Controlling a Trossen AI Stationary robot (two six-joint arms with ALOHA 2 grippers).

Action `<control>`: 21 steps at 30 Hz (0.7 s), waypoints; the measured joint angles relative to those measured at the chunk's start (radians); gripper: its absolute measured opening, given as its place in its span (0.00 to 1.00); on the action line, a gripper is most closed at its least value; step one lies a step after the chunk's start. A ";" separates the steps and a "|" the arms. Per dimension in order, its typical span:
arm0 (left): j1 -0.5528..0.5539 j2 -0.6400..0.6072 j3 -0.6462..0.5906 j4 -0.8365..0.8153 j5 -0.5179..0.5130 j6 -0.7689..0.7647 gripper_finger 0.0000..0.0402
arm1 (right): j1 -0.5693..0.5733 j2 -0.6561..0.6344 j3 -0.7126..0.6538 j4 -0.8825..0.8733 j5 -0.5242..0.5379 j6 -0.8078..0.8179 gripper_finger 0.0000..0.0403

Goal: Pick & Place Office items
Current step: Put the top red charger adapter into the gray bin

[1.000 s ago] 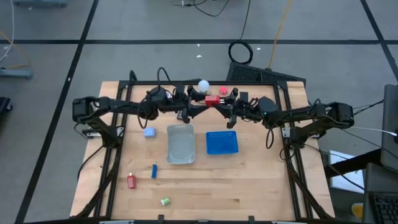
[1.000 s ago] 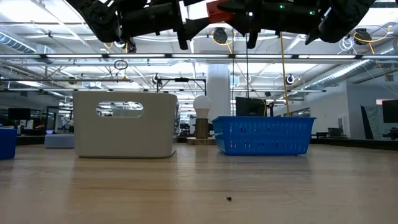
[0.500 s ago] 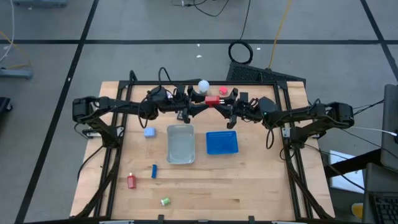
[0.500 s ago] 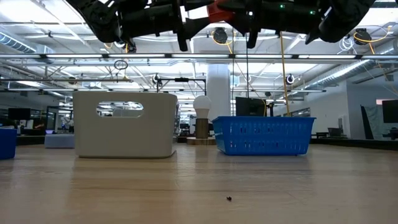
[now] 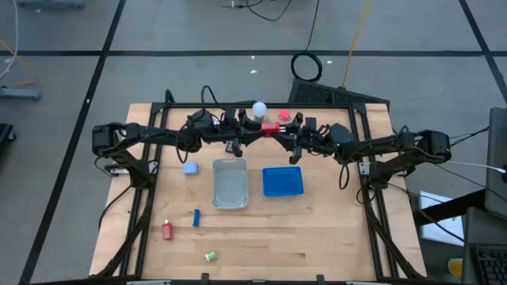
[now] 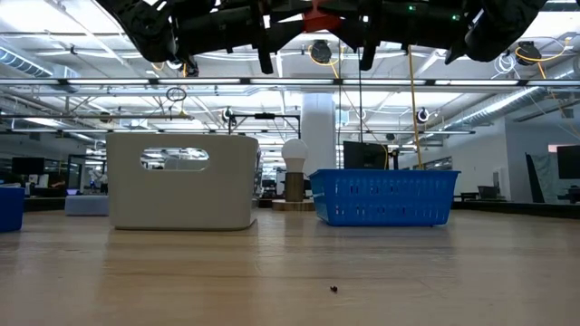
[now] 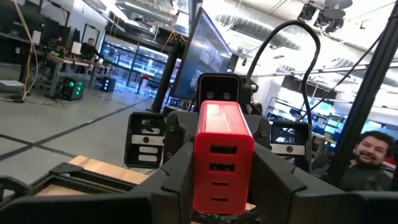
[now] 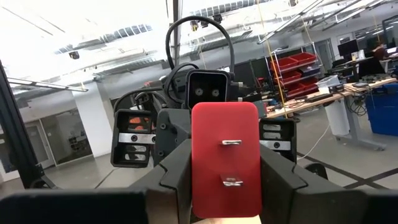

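Observation:
A red plug adapter hangs high above the table's far middle, between my two grippers, which meet tip to tip. My left gripper comes from the left and is shut on it; its wrist view shows the socket face. My right gripper comes from the right and is shut on it too; its wrist view shows the face with two metal prongs. On the table lie a light blue cube, a small red item, a blue item and a green item. My left gripper pinches the adapter's two long sides between its two fingers, coming level from the table's left. The adapter is lifted clear of the table. My right gripper pinches the adapter's two sides between its two fingers, coming level from the table's right, opposite the left gripper.
A grey tray and a blue basket stand side by side mid-table, below the grippers. A white ball on a round base and another red thing are at the far edge. A person shows beyond the table.
The left gripper has closed on the red adapter between the two grippers, as the low view shows. Both arms have stayed in place.

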 joint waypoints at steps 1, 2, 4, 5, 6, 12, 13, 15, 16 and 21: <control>0.000 0.000 0.000 0.000 0.000 -0.001 0.30 | 0.002 0.000 0.000 0.000 0.001 0.000 0.28; 0.000 0.000 0.000 0.000 0.000 -0.001 0.30 | 0.002 0.000 0.000 0.000 0.001 0.000 0.28; 0.000 0.000 0.000 0.000 -0.001 -0.005 0.32 | 0.002 0.000 0.000 0.003 0.001 0.007 0.28; 0.000 0.000 0.000 0.000 -0.003 -0.007 0.33 | 0.002 0.000 0.000 0.006 0.001 0.009 0.30; 0.000 0.000 0.000 0.000 -0.003 -0.009 0.33 | 0.002 0.000 0.000 0.009 0.000 0.009 0.32; 0.000 0.000 0.000 -0.004 -0.005 -0.014 0.30 | 0.002 0.000 0.000 0.033 -0.001 0.011 0.51; 0.000 0.000 0.000 -0.005 -0.005 -0.017 0.30 | 0.002 0.000 0.000 0.036 -0.001 0.011 0.53; 0.000 0.000 0.000 -0.003 -0.004 -0.017 0.30 | 0.002 0.000 0.000 0.038 -0.001 0.016 0.56; 0.000 0.000 0.000 -0.003 -0.004 -0.017 0.30 | 0.002 0.000 0.000 0.040 -0.001 0.020 0.58; 0.003 0.000 0.000 -0.001 0.005 -0.017 0.32 | 0.002 0.000 0.000 0.081 -0.001 0.037 0.62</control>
